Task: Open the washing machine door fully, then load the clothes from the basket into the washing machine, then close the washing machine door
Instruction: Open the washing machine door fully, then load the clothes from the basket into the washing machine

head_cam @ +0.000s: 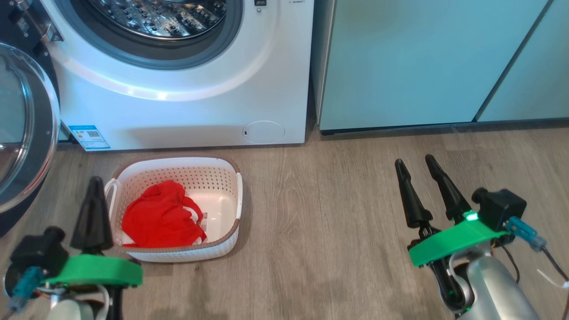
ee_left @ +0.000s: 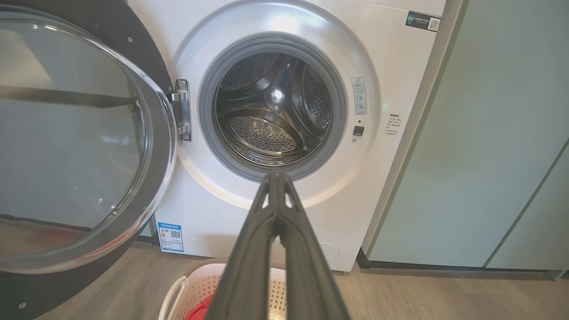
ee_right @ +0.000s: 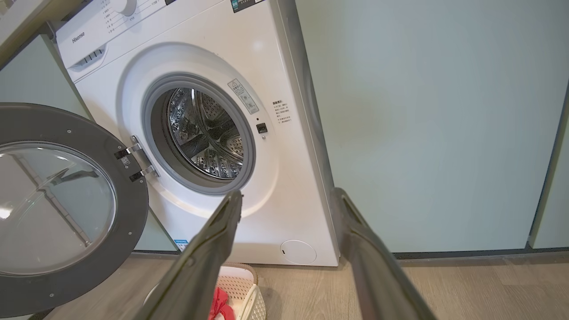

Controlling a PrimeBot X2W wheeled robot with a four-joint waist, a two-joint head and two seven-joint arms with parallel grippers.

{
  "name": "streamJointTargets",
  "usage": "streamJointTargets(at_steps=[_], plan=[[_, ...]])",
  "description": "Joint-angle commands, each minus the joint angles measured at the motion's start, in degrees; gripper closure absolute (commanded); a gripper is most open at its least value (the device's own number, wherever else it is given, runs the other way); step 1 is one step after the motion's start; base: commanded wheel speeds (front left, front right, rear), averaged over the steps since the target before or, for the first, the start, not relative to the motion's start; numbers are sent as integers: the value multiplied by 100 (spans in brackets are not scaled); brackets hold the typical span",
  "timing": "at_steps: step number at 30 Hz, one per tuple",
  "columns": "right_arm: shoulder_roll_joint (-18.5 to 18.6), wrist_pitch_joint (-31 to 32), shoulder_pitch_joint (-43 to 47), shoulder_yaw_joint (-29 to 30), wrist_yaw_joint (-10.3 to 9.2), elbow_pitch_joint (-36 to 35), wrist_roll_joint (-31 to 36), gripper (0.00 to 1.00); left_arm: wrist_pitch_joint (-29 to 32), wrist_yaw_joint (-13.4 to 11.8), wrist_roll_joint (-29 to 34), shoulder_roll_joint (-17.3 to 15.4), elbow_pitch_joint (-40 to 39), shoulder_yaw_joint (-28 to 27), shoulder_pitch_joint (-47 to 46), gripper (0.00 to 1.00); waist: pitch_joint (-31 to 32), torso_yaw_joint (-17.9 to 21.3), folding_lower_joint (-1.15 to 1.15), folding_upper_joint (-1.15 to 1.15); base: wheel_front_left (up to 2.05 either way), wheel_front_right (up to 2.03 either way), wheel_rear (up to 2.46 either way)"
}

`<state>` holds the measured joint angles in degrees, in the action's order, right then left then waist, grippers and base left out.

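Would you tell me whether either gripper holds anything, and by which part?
Nothing is held: the left gripper is shut empty, the right gripper open; the clothes lie in the basket.

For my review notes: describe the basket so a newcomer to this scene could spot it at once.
Find the white washing machine with its round door open. On the wood floor just in front of it sits the basket. Unlike the smooth machine and cabinets, it is perforated cream plastic with a brown rim, holding red clothes.

Red clothes (head_cam: 162, 215), cream perforated basket (head_cam: 222, 178).
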<state>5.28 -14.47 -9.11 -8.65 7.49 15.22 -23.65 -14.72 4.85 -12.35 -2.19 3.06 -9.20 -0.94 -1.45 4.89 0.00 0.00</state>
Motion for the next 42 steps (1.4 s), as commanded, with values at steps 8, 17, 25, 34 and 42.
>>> streamJointTargets(at_steps=[8, 17, 25, 34, 42], plan=[[-121, -52, 36, -6, 0, -228, 85, 0, -28, -170, -44, -70, -296, 132, 96, 100, -30, 49, 0, 0, 0, 0, 0], [-172, -52, 40, 16, 0, -182, 115, 0, -28, -172, 25, -69, -273, 264, 144, 0, -30, 19, 0, 0, 0, 0, 0], [-190, -52, 27, 1, 0, -145, 134, 0, -28, -124, -19, -69, -234, 299, 118, 0, -43, 9, 0, 0, 0, 0, 0], [-198, -52, 5, -21, 0, -113, 141, 0, -28, -132, 99, -69, -136, 359, 137, 0, -34, 35, 0, 0, 0, 0, 0], [-193, -52, 9, -57, 0, -87, 139, 0, -28, -176, 118, -69, -111, 372, 127, 0, -20, 50, 0, 0, 0, 0, 0]])
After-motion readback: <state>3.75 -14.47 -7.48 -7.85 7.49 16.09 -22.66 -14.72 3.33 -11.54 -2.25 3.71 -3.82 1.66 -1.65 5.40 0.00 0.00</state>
